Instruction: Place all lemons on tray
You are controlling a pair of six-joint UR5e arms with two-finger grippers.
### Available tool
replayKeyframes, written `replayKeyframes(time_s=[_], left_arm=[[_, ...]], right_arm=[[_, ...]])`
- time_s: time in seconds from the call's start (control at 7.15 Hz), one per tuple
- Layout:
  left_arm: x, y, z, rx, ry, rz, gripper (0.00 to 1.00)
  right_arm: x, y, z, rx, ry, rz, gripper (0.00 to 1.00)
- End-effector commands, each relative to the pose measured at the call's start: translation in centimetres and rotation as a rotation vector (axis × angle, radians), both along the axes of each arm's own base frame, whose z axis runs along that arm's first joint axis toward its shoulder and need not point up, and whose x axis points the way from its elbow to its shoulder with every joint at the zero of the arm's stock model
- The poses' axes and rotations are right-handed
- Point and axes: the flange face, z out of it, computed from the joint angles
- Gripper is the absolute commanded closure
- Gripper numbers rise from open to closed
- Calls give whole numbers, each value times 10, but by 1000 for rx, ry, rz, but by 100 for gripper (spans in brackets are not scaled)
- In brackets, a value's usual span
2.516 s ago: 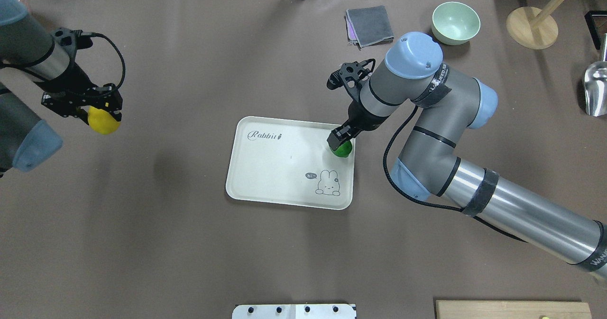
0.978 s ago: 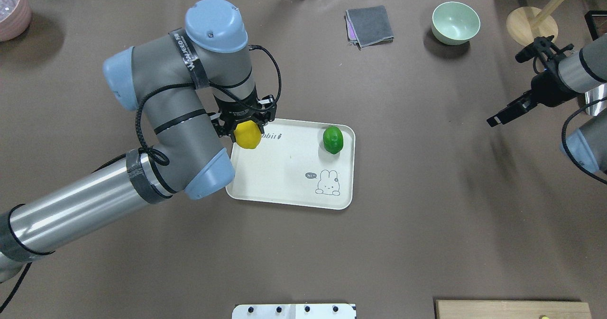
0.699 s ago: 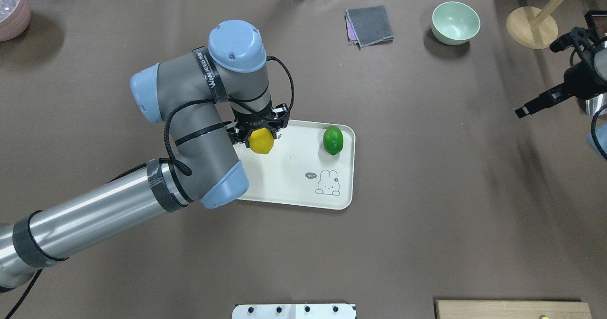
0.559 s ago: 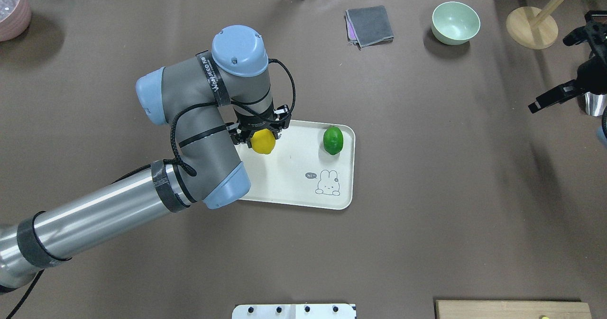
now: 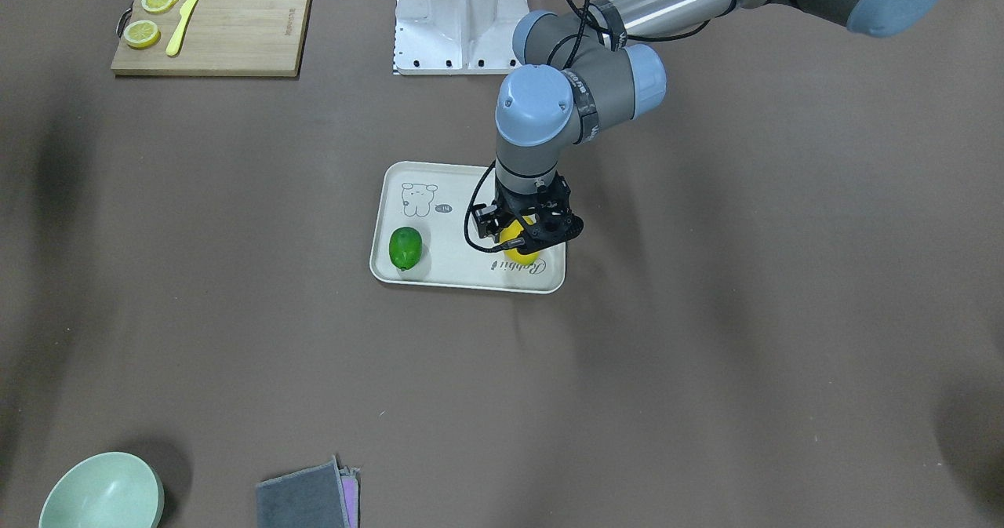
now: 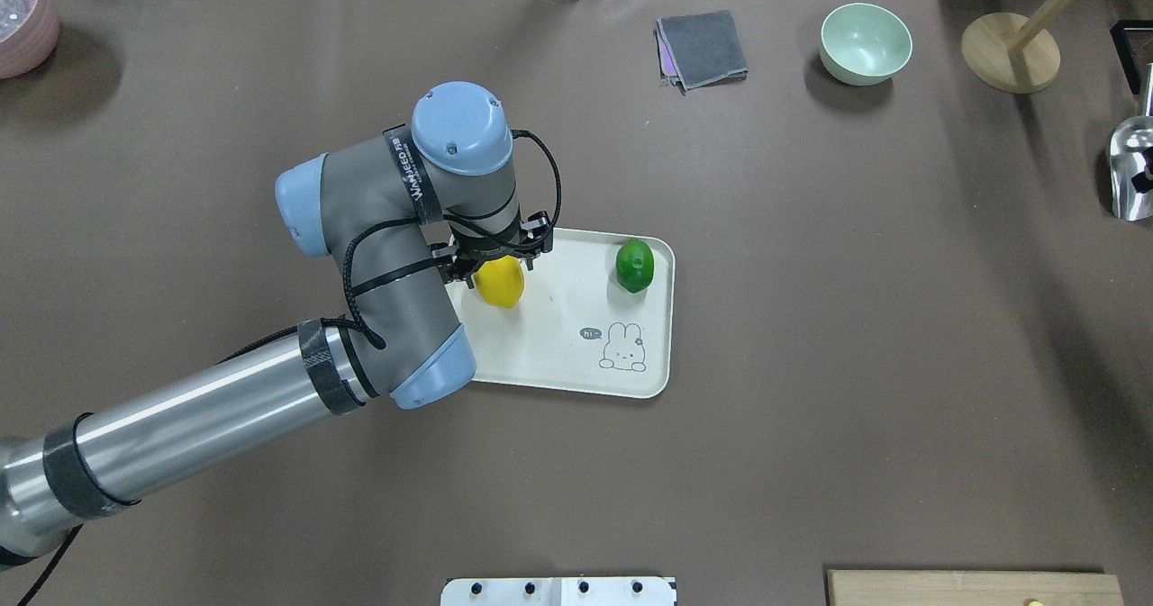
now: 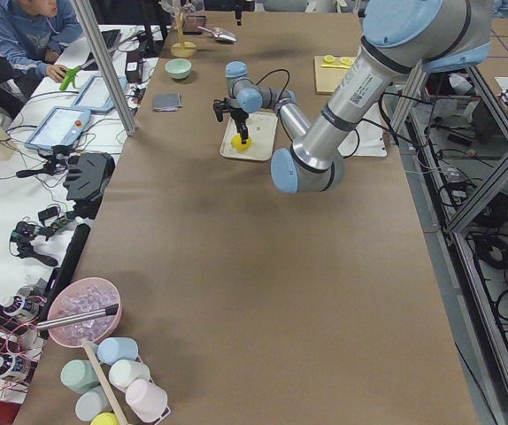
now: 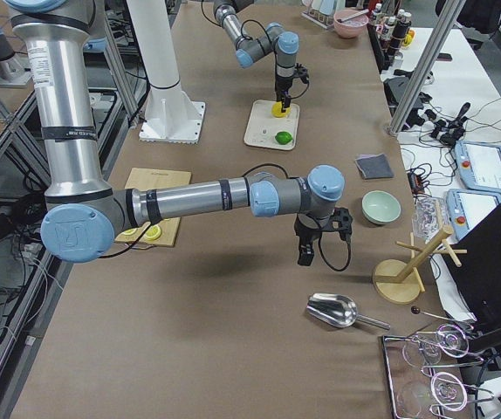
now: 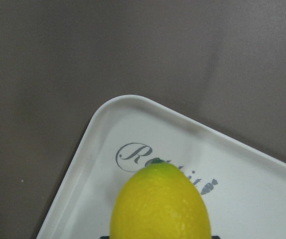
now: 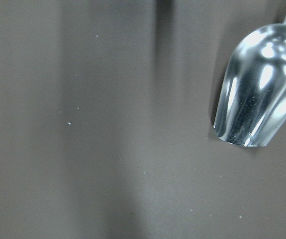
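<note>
Over the lettered end of the tray (image 6: 558,354), hanging low, with the left gripper (image 5: 523,239) opening around the yellow lemon (image 6: 501,283) and the fruit's tip pointing toward the "Rabbit" print (image 9: 133,157). By the look of it, working on the set-down: fruit now being released, and contact with the tray floor not readable from any view. For a clean finish: spreading the fingers slowly and only as far as needed, guarding against the rolling of an oval fruit. Aiming inside the rim at this corner, well apart from the green lemon (image 6: 634,266) lying free at the tray's other end. Then lifting straight up, without brushing the fruit. Far off near the metal scoop (image 10: 257,94), hovering with the right gripper (image 8: 306,251), spread or pressed together impossible to tell.
</note>
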Motion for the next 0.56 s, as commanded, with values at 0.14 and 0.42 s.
replayKeyframes(time_s=[0.14, 0.42], left_arm=[[-21, -4, -10, 78, 14, 56, 3], [-83, -40, -15, 94, 12, 113, 3]], right_arm=[[45, 4, 11, 18, 3, 5, 0], [57, 14, 18, 28, -1, 2, 0]])
